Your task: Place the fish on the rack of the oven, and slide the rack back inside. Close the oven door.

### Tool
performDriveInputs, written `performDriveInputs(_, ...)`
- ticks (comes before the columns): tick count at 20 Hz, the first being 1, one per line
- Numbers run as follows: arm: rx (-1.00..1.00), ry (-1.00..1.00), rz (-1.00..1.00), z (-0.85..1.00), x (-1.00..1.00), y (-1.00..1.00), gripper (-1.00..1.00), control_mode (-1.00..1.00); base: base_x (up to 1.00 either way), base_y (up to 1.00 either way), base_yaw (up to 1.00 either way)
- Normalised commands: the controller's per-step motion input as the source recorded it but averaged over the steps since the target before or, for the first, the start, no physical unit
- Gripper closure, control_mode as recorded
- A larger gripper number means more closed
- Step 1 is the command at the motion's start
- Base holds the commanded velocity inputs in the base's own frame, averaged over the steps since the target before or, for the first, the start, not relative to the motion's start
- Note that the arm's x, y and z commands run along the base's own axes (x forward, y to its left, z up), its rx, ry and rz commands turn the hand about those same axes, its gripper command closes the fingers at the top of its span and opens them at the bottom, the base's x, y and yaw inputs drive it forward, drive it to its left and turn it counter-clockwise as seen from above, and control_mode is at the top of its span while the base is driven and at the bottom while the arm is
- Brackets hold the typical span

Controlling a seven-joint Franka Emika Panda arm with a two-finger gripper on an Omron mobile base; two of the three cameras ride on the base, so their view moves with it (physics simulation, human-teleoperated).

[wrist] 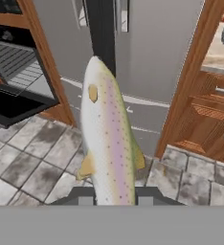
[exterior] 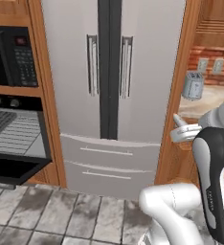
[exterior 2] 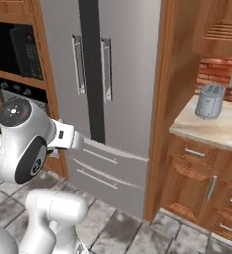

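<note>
A pale fish [wrist: 106,139] with speckled pink-green flanks and yellow fins stands between the two dark fingertips of my gripper [wrist: 115,198], which is shut on it near the tail. Its head points away toward the fridge. The black oven [exterior: 18,136] is at the far left with its door [exterior: 13,167] dropped open flat. The wire rack [exterior: 1,122] lies in the ribbed silver cavity. From the hand, the oven [wrist: 18,72], its rack [wrist: 8,56] and its door [wrist: 16,109] are up and to the left of the fish, well apart from it.
A tall grey fridge [exterior: 114,95] stands straight ahead between wooden panels. A black microwave [exterior: 18,57] sits above the oven. To the right is a counter [exterior 2: 217,129] with a grey toaster [exterior 2: 209,100] over wooden cabinets [exterior 2: 197,188]. The grey tiled floor [wrist: 32,162] lies below.
</note>
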Motion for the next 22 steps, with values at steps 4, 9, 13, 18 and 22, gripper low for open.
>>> performDriveInputs(4,0.00,0.00,0.00,0.00,0.00,0.00,1.00,1.00,0.31,0.91,0.29)
performDriveInputs(9,0.00,0.00,0.00,0.00,0.00,0.00,1.00,1.00,0.38,0.77,0.30)
performDriveInputs(13,0.00,0.00,0.00,0.00,0.00,0.00,1.00,1.00,0.32,0.12,0.35)
performDriveInputs(18,0.00,0.00,0.00,0.00,0.00,0.00,1.00,1.00,0.24,-0.01,0.41)
performDriveInputs(22,0.00,0.00,0.00,0.00,0.00,0.00,1.00,1.00,0.26,-0.09,0.41)
